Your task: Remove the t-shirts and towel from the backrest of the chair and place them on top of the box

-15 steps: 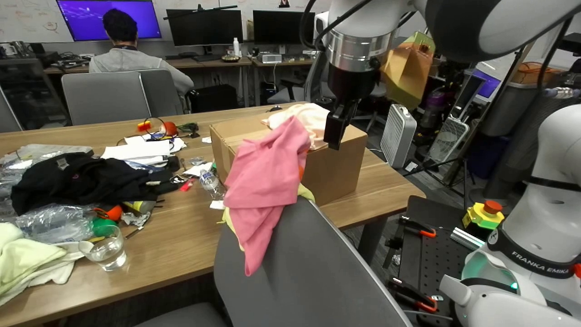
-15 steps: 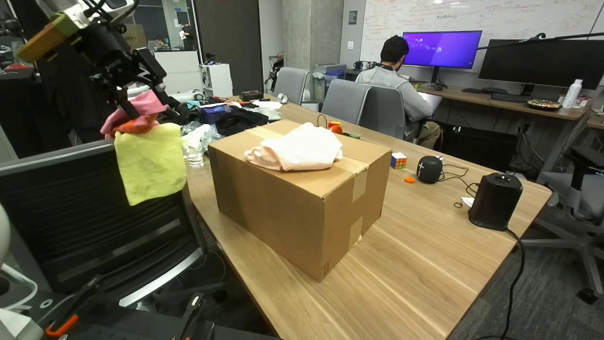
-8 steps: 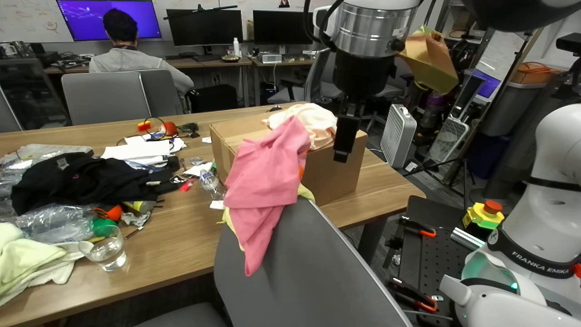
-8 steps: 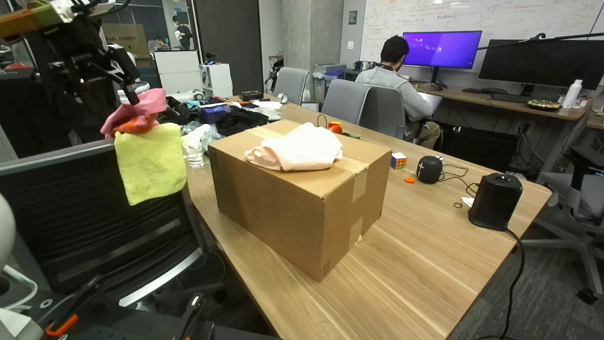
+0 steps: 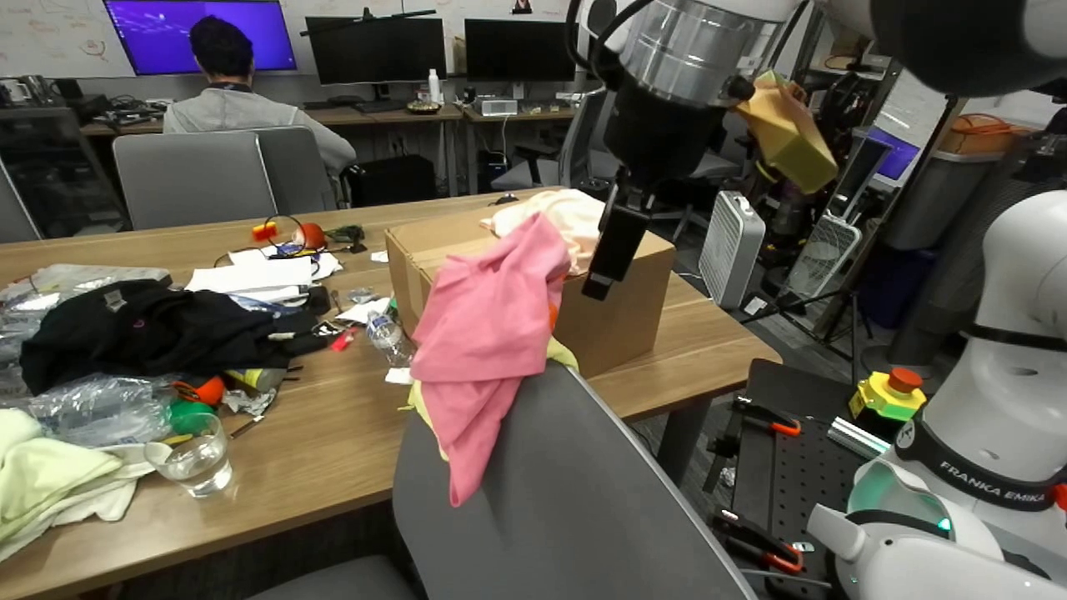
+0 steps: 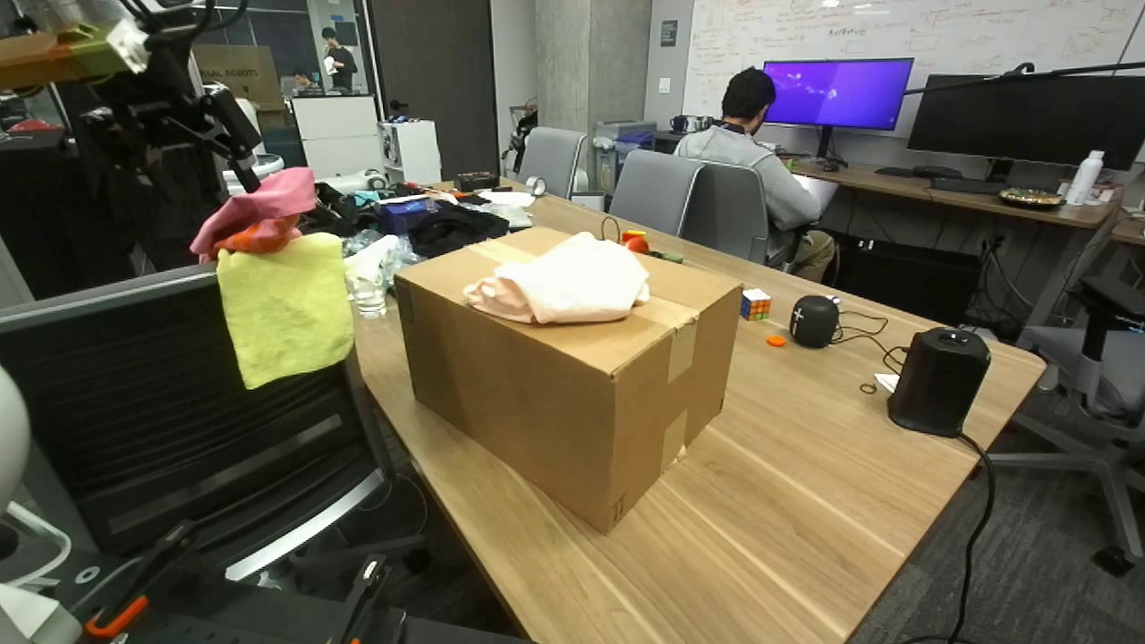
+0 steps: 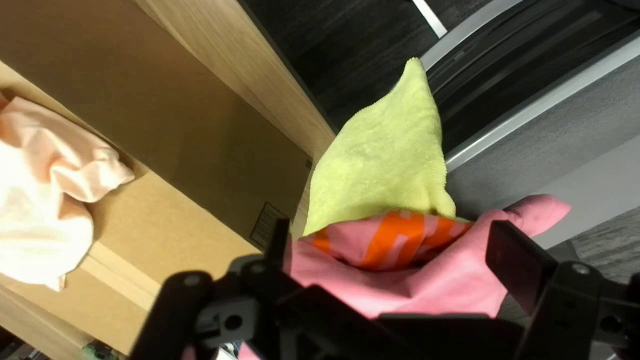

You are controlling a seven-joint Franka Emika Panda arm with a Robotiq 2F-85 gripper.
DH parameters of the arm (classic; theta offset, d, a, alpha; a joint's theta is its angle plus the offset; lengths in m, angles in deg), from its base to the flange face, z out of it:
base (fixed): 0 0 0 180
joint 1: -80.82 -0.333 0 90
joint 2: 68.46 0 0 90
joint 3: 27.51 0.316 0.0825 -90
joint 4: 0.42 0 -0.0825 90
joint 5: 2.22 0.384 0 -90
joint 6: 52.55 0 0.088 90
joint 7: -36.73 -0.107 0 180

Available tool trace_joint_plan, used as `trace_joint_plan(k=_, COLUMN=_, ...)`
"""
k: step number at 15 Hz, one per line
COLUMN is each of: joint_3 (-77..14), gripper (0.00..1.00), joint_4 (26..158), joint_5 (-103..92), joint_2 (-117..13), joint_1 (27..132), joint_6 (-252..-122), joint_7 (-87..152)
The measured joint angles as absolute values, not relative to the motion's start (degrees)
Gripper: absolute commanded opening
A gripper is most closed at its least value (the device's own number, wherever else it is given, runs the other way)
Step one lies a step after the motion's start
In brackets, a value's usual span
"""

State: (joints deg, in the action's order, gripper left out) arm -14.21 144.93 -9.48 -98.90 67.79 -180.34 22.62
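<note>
On the tabletop [image 6: 805,501], near the chair [image 5: 575,467], the box [image 6: 519,402] bears the peach shirt [image 6: 572,282], so one piece looks done; the pink shirt [image 5: 492,325] and towel [image 6: 286,313] (the work left) hang over the chair. The jaws stand wide above the pink shirt, holding nothing; whether they touch it, I cannot tell

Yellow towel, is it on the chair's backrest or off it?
On: in an exterior view the yellow towel hangs down one side of the backrest, its top under the pink shirt.
</note>
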Motion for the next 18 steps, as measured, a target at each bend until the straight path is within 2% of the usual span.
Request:
trace_joint_plan(k=12, joint_3=-9.2, gripper=1.00, joint_4=153.9, joint_5=-9.6, joint_2=-100.8, joint_1=68.3, joint_6=-199.6, joint_7=19.7)
trace_joint_plan(k=18, joint_3=-3.9, gripper=1.00, joint_4=156.9, joint_5=-12.1, joint_2=-101.2, joint_1=73.2, joint_6=-209.3, joint_7=14.4)
